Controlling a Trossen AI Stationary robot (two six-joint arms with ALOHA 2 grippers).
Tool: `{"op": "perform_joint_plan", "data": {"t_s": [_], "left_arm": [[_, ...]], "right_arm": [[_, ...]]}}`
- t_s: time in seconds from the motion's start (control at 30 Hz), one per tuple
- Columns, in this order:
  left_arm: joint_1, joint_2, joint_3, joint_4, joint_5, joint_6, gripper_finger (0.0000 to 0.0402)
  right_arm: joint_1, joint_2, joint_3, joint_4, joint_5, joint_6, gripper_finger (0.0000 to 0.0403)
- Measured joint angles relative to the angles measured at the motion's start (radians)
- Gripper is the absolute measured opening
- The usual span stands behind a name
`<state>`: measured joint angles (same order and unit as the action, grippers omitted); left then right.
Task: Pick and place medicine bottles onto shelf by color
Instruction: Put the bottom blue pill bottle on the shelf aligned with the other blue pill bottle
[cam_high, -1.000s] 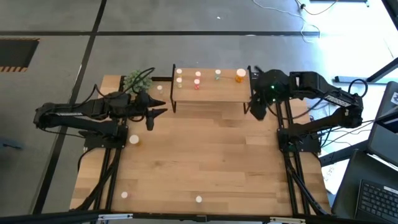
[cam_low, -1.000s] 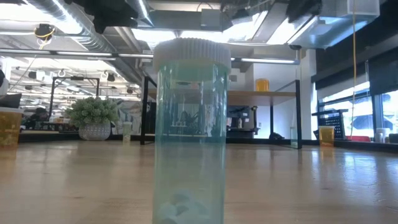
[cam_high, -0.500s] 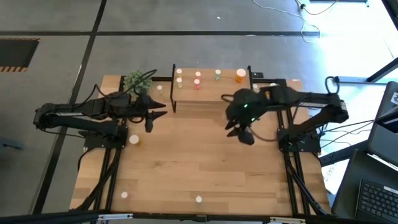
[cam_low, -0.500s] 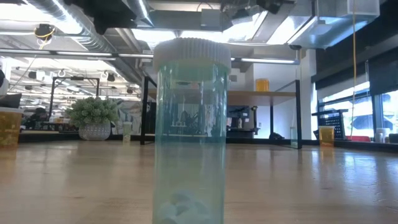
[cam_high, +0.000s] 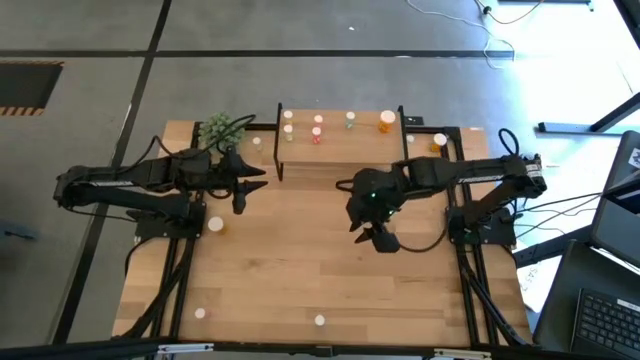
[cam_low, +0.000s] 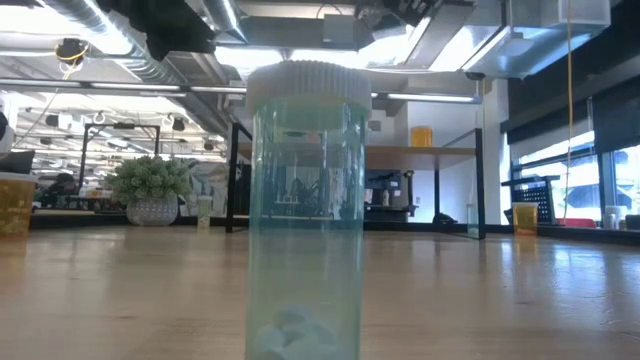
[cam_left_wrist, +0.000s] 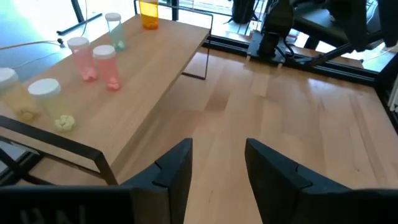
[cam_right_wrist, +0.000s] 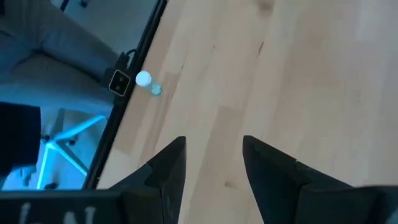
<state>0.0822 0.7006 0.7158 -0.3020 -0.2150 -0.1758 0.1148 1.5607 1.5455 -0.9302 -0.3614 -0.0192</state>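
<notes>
The right gripper hangs open and empty over the table's middle. The green bottle stands by the near edge; a clumsy grab could knock it off

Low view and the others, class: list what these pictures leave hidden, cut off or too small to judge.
- Low view: the green bottle blocks the shelf middle.
- High view: shelf bottles too small to read.
- Left wrist view: yellowish bottle cut by the edge.
</notes>
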Motion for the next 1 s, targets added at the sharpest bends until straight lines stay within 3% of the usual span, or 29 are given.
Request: {"op": "perform_joint_plan", "data": {"t_s": [0.17,0.5,0.8,1.0], "left_arm": [[0.0,-0.002,0.0,-0.003,0.047,0.026,0.0142],[-0.001,-0.009,0.0,-0.004,0.419,0.109,0.0142],[0.0,-0.014,0.0,-0.006,0.428,0.145,0.0142],[0.0,-0.015,0.0,-0.004,0.447,0.16,0.0142]], "right_arm": [[0.075,0.036,0.0,0.086,0.0,0.037,0.0161],[0.212,0.19,0.0,0.275,0.099,0.178,0.0161],[0.296,0.314,0.0,0.444,0.099,0.235,0.0161],[0.328,0.384,0.001,0.464,0.106,0.23,0.0161]]}}
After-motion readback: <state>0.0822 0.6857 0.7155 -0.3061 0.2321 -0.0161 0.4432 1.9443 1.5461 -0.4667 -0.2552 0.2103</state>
